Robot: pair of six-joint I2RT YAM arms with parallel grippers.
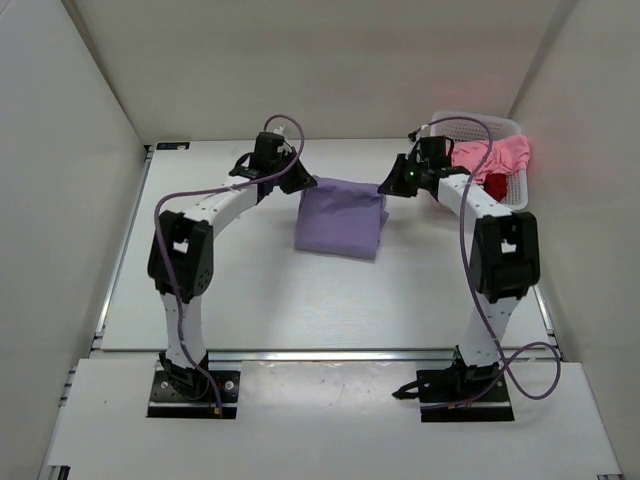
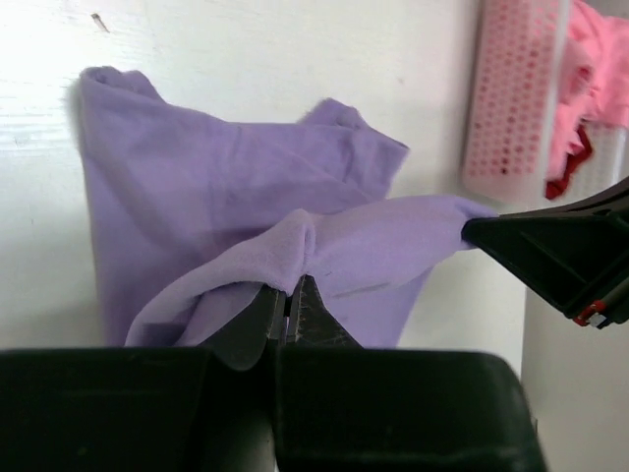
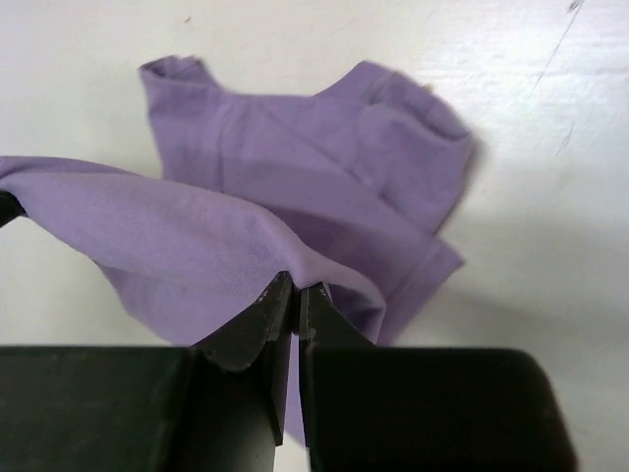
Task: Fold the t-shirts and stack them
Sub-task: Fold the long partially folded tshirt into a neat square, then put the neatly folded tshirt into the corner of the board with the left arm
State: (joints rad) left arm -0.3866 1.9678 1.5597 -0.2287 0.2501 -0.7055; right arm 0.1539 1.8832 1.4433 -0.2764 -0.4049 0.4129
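Black fingers of the left gripper (image 2: 288, 305) fill the bottom of the left wrist view, pressed together on a raised fold of the lavender t-shirt (image 2: 226, 187). The right gripper (image 3: 296, 295) pinches the same lifted edge at its other end, jaws closed on the cloth. Between them the edge spans above the rest of the shirt, which spreads smoothly over the white table (image 1: 250, 290), toward the far side.

Only the top and left wrist views show the white lattice basket (image 1: 482, 124) at the far right corner. It holds the pink t-shirt (image 1: 500, 153), with the dark red t-shirt (image 1: 497, 186) showing at its near edge. The left wrist view also catches the right gripper's tip on the fold.
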